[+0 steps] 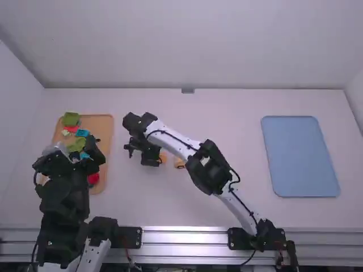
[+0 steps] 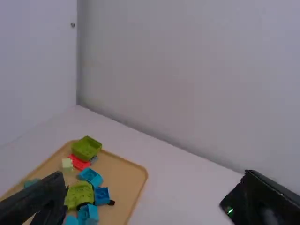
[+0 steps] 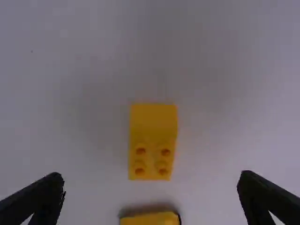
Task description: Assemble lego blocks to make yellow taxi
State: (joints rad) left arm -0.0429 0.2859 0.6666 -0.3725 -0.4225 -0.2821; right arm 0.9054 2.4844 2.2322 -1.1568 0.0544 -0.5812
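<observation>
My right gripper (image 1: 148,160) is low over the table left of the middle, above a yellow block (image 1: 163,157); another yellow piece (image 1: 180,163) lies further right. In the right wrist view, my right gripper (image 3: 151,187) has its fingers wide apart above a yellow block. The sloped yellow block with several studs (image 3: 152,140) lies between the fingertips, and a second yellow piece (image 3: 150,219) with a dark edge is partly cut off. My left gripper (image 1: 76,152) hangs over the tray at the left. Seen from its wrist, the left gripper (image 2: 154,187) is spread with nothing held.
The tan tray (image 1: 103,127) holds green, red and blue blocks, partly hidden under the left arm. In the left wrist view, a green block (image 2: 86,148) is at the tray's far corner. A blue mat or tray (image 1: 300,156) lies on the right side of the table.
</observation>
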